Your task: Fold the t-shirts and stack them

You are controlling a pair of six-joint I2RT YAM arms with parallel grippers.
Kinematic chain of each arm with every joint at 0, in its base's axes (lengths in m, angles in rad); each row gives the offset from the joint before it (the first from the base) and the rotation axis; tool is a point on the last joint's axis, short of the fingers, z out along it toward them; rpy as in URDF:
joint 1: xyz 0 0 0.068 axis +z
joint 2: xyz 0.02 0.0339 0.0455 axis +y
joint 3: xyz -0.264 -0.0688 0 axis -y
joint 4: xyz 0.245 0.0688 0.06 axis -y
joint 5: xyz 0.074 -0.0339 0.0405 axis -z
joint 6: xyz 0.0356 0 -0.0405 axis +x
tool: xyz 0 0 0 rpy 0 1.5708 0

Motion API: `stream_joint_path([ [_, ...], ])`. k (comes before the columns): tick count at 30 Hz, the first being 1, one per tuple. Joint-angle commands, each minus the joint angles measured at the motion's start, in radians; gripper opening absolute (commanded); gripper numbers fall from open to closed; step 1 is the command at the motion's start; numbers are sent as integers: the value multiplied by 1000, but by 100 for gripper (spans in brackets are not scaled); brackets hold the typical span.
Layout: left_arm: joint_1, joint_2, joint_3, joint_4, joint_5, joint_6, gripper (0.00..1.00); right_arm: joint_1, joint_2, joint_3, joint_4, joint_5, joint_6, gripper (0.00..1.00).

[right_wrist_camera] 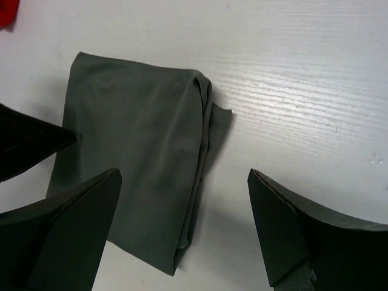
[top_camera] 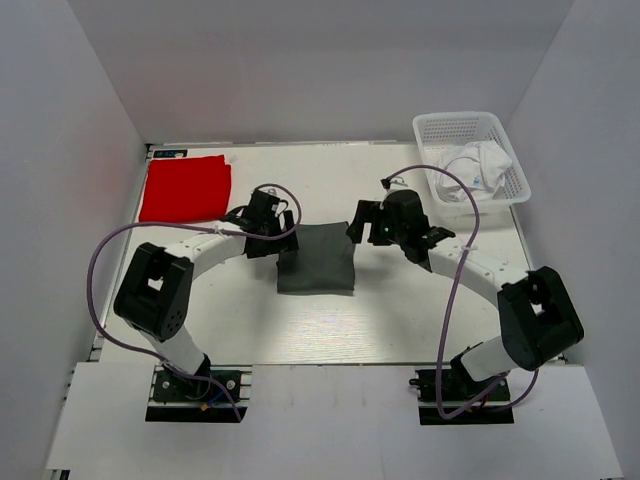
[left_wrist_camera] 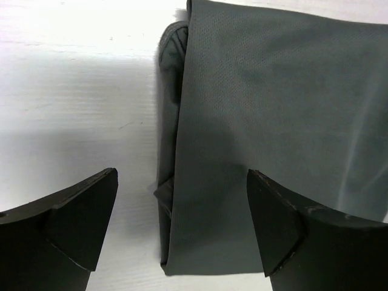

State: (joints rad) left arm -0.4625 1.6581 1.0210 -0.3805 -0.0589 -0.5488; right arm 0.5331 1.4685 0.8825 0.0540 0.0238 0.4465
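A: Three piles in the top view: dark grey-green t-shirt (top_camera: 317, 259) folded at table (top_camera: 400, 330) centre, red t-shirt (top_camera: 185, 188) in the far-left corner, white t-shirts (top_camera: 478, 165) in the basket (top_camera: 470, 118).
B: Left wrist?
A: Left gripper (left_wrist_camera: 182, 171) spread wide over the grey shirt's left edge, empty.
B: Right?
A: Right gripper (right_wrist_camera: 185, 172) same, over its right edge.

— Where is the dark grey-green t-shirt (top_camera: 317, 260) lying?
— It is lying flat at the middle of the table (top_camera: 330, 325), folded into a compact, nearly square packet. Its stacked layers are showing along one side, and a small flap is poking out there.
— And the red t-shirt (top_camera: 185, 187)?
— It is lying folded in a flat rectangle at the far left corner, well apart from the grey-green one.
— The white t-shirts (top_camera: 480, 165)?
— They are sitting crumpled and unfolded inside the basket (top_camera: 470, 118) at the far right. I cannot tell how many.
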Motion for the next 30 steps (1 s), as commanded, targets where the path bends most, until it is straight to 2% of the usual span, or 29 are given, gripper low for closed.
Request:
stream_joint_path([
  [1,-5,26,1,40,36,30,96,2,-53,-20,60,-15,18,90],
  [9,-25,144,53,22,11,49,88,2,-62,-31,41,-9,1,90],
  [15,-76,209,73,-30,-35,49,69,-1,-85,-46,30,37,-6,90],
  [16,-85,209,73,-49,-53,40,63,-2,-88,-53,29,47,-8,90],
  [17,-85,218,64,-49,-67,39,49,-1,-94,-63,29,76,-6,90],
  [19,-97,218,51,-58,-67,29,38,-1,-111,-79,38,94,-6,90],
  [20,-97,230,51,-58,-67,29,19,-4,-122,-88,40,108,-9,90],
  [22,-97,244,65,-72,-88,29,0,-4,-126,-97,43,120,-17,90],
  [28,-94,227,279,-244,-355,49,0,-4,-157,-142,58,171,-25,90],
  [30,-79,197,301,-235,-368,121,0,-5,-162,-148,60,177,-40,90],
])
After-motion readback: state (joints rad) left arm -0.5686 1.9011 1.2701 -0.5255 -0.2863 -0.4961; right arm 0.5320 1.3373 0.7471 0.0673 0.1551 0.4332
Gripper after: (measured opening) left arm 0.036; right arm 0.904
